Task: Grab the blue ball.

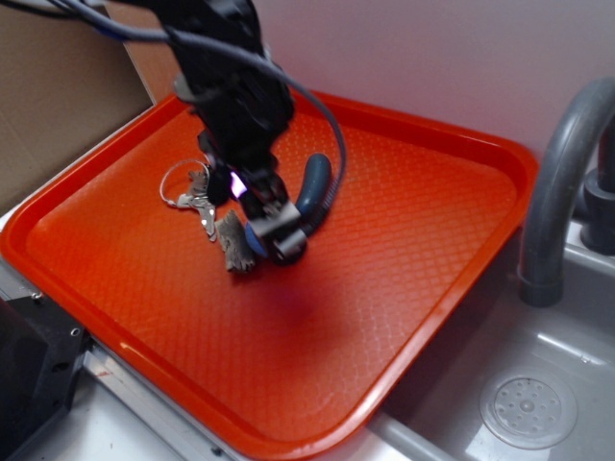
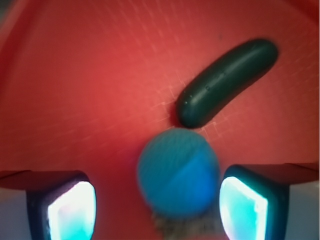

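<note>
Wrist view: the hand (image 2: 157, 205) is seen spread, fingers (image 2: 250, 205) flanking the ball (image 2: 177, 172) unevenly, right pad nearer. Beyond lies the capsule (image 2: 227, 82) on the tray (image 2: 75, 90). Off-centre closure could squeeze the ball out.

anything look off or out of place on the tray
Nothing is spilled or broken. The mix is odd, though: a bunch of metal keys, a dark capsule-shaped object and a small dimpled blue ball share the orange plastic tray. The ball sits off-centre between the open jaws.
</note>
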You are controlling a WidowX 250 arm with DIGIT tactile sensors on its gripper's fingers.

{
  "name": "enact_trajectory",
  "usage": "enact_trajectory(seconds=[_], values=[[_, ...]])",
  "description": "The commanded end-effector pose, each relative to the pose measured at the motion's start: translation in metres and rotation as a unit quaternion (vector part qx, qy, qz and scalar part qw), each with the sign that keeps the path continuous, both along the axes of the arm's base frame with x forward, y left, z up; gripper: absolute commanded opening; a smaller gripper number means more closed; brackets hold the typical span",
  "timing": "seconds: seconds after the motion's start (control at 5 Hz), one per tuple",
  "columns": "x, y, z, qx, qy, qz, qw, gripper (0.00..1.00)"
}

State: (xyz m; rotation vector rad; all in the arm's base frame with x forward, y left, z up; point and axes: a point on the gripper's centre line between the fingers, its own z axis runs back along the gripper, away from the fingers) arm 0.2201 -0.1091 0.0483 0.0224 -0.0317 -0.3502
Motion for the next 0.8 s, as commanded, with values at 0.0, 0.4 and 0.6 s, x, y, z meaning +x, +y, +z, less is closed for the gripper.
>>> enact_trajectory(seconds=[0.0, 0.4, 0.6], values=[[0.013, -0.014, -0.012, 0.055, 0.006, 0.02, 0.998, 0.94], [0.023, 0.014, 0.005, 0.025, 0.016, 0.077, 0.997, 0.0], [0.017, 0.026, 0.027, 0.008, 0.003, 0.085, 0.996, 0.0]])
